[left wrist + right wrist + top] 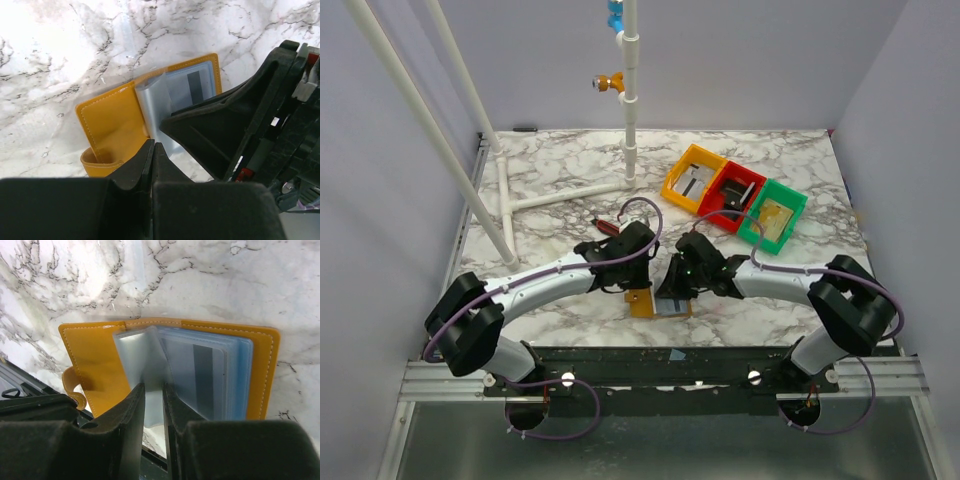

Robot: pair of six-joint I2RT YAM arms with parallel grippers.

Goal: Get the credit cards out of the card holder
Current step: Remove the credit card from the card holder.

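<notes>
At left gripper point(152, 150): fingers point(134, 170) pressed together against card holder point(112, 125) edge; grasp not determinable. Lies open on table point(550, 190), 6 o'clock from centre. At right gripper point(154, 395): fingers point(125, 425) closing on clear sleeve point(137, 352), raised from stack; at 3 o'clock, striped card point(202, 375) inside.

A grey-veined white marble table point(560, 170), carrying a white pipe frame point(630, 130), stands between plain pale lavender walls point(740, 60).
</notes>
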